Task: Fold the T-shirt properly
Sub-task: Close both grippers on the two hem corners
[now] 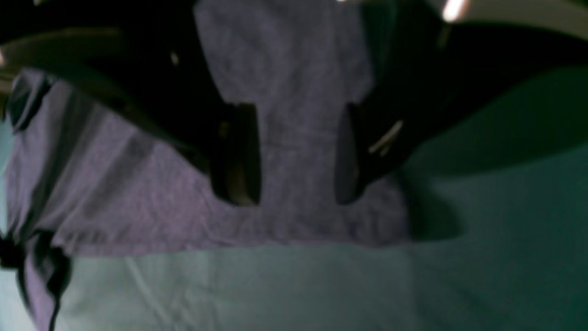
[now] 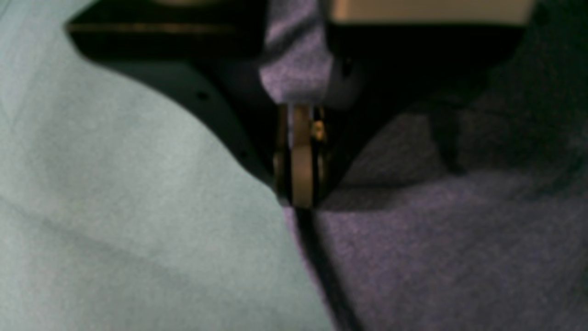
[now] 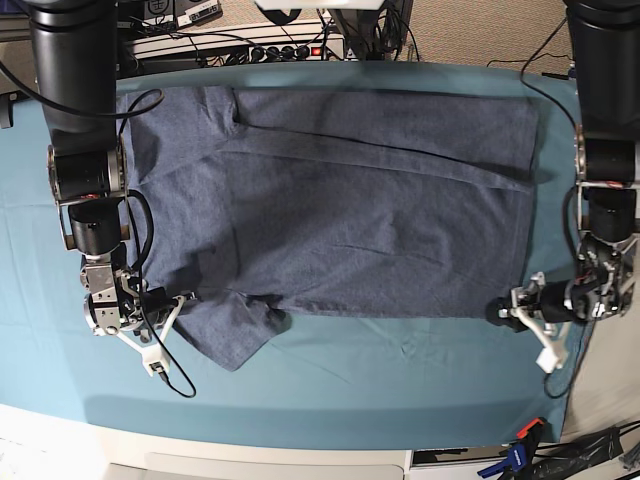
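Gripping the T-shirt with my right gripper, I am pinching a fold of its fabric at the near left corner of the garment; in the right wrist view my fingers are pressed tight together with blue-grey cloth bunched above them. My left gripper is standing with its jaws parted over the shirt's near right corner, cloth showing between the two pads, nothing clamped. In the base view the same gripper is sitting at the near right hem, just beside the shirt's edge.

I am finding the T-shirt lying spread flat on the teal table cloth, its long side running left to right, one sleeve sticking out toward the near edge at the left. A straight fold line is crossing the far part of the body. No lettering is facing up. Both wrist views are blurred, so finer detail cannot be told.
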Controlling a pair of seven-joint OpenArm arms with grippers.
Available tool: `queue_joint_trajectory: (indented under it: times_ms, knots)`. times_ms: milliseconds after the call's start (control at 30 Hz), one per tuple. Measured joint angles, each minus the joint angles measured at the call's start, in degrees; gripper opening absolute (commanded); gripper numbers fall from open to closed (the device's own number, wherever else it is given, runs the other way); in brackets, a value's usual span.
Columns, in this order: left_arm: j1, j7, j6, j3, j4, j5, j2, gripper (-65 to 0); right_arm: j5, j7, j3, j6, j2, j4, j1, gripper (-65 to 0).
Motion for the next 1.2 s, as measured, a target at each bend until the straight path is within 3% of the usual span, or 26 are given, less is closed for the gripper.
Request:
queue_joint_trajectory:
  times_ms: [300,1200]
  knots:
    - [0.0,-3.65,6.64,0.0,0.0,11.47,-1.42,-37.3,0.0,-0.28,0.0,0.0,0.04,0.0,0.0,-65.0]
    - [2.19,-6.99,7.1,-0.28,0.33,9.68,-0.61,-37.3,0.0,-0.44,0.0,-0.02,0.04,0.0,0.0,-65.0]
